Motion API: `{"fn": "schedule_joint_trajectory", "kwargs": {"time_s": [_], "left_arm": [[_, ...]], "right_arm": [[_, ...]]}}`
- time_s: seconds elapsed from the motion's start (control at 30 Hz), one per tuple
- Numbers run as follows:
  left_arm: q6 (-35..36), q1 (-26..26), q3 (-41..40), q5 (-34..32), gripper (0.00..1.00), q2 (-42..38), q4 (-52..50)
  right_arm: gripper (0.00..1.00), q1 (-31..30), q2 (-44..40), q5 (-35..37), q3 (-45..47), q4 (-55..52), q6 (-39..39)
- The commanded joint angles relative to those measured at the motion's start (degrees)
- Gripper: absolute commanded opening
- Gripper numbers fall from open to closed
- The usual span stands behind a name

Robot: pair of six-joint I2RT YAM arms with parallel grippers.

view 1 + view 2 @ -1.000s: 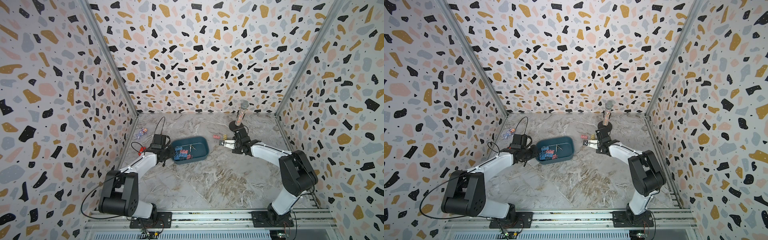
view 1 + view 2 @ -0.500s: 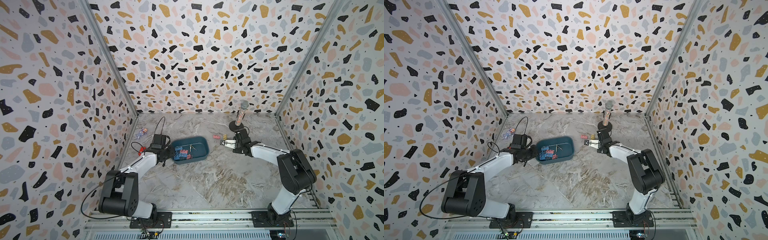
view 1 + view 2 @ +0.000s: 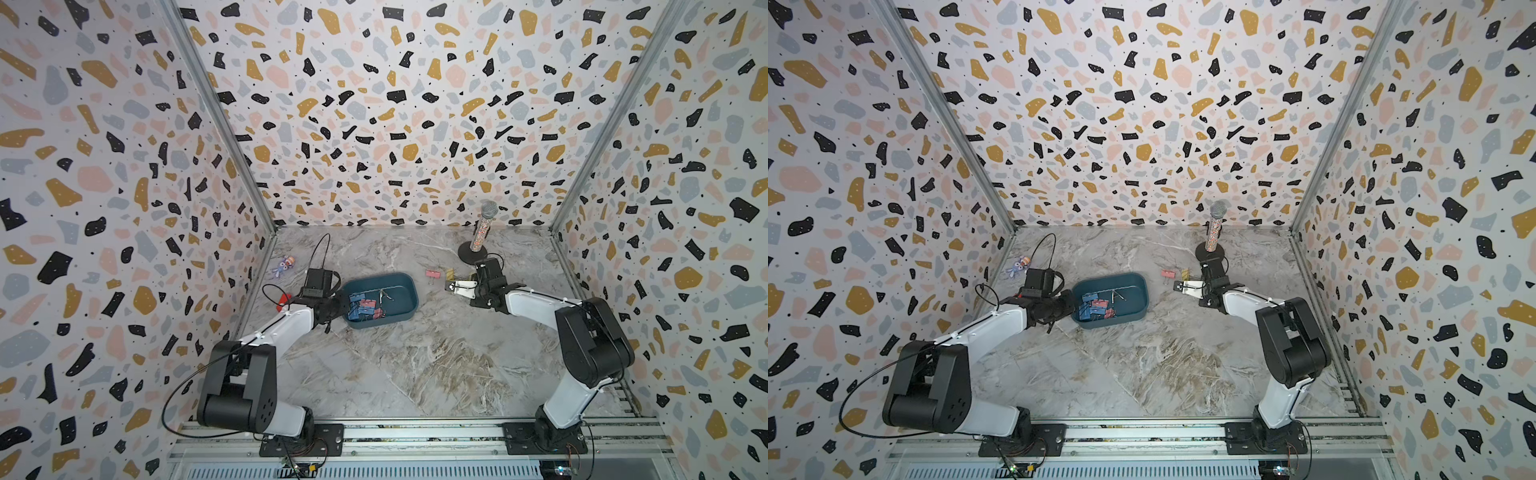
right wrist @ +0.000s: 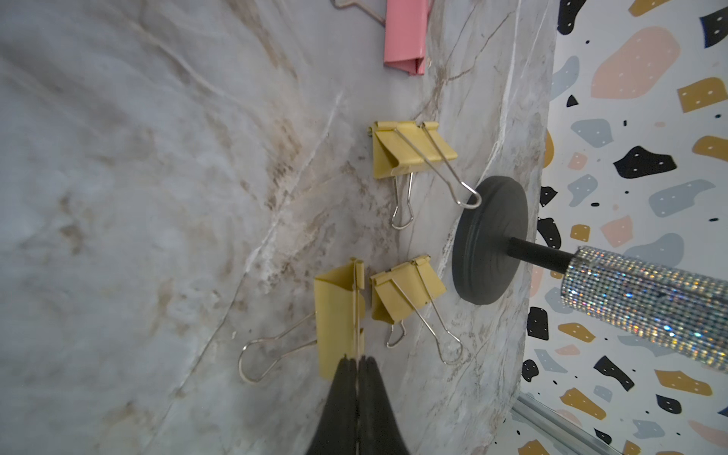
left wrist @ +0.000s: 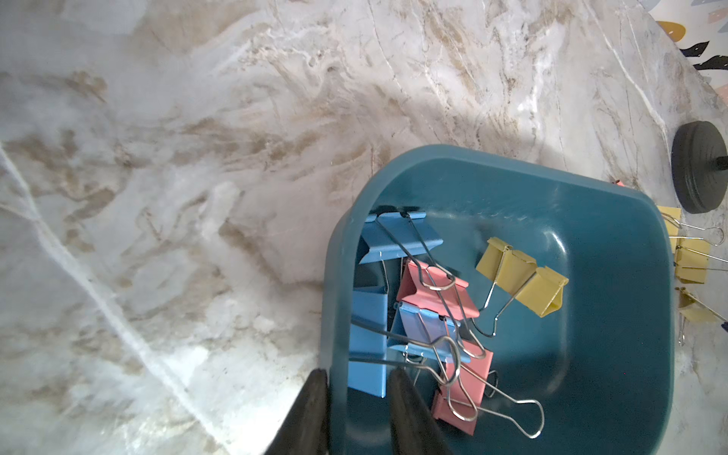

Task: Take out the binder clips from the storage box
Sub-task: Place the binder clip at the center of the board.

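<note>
Only the wrist views show the grips: the left gripper [image 5: 356, 388] loosely straddles the storage box [image 5: 591, 205] wall, binder clips [image 5: 433, 299] heaped just past its inner finger, while the right gripper [image 4: 357, 360], shut, sits at a loose yellow clip [image 4: 335, 315].

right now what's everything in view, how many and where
storage box: 1, teal, on table at the left gripper
clips in box: about six, blue, pink and yellow, piled at the left gripper's end
clips on table: 4, three yellow and one pink, between box and microphone
microphone: 1, glittery silver on black round base, upright near back wall
toy figure: 1, purple, by the wall on the left arm's side
red block: 1, red, beside left arm, partly hidden
table: 1, marbled grey, underneath
left gripper: 1, black fingers, part open astride the box wall
right gripper: 1, black fingers, shut on the wire handle of one yellow clip
</note>
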State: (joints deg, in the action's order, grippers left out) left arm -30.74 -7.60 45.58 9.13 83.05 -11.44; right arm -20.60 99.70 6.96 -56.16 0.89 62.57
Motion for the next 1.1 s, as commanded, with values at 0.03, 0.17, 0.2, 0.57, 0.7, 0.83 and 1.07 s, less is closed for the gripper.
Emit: {"fn": "schedule_joint_trajectory", "kwargs": {"time_s": [0.03,0.17,0.2,0.57,0.7,0.83,1.07], "left_arm": [[0.51,0.21,0.0,0.38,0.3,0.24,1.9],[0.52,0.21,-0.14,0.37,0.3,0.24,1.99],[0.51,0.21,-0.1,0.37,0.3,0.29,1.95],[0.55,0.21,-0.07,0.37,0.3,0.25,1.99],[0.5,0.22,-0.06,0.29,0.3,0.28,1.96],[0.59,0.21,-0.05,0.28,0.3,0.23,1.93],[0.6,0.21,-0.06,0.28,0.3,0.21,1.99]], "right_arm": [[0.0,0.71,-0.64,-1.92,0.88,0.48,1.33],[0.0,0.68,-0.64,-1.61,1.14,0.78,2.19],[0.0,0.66,-0.73,-1.52,1.14,0.74,2.49],[0.0,0.8,-0.12,-0.74,1.69,1.12,3.63],[0.0,0.82,-0.1,-0.81,1.67,1.04,3.79],[0.0,0.82,0.09,-0.97,1.67,0.78,3.79],[0.07,0.74,0.28,-1.4,1.66,0.14,3.45]]}}
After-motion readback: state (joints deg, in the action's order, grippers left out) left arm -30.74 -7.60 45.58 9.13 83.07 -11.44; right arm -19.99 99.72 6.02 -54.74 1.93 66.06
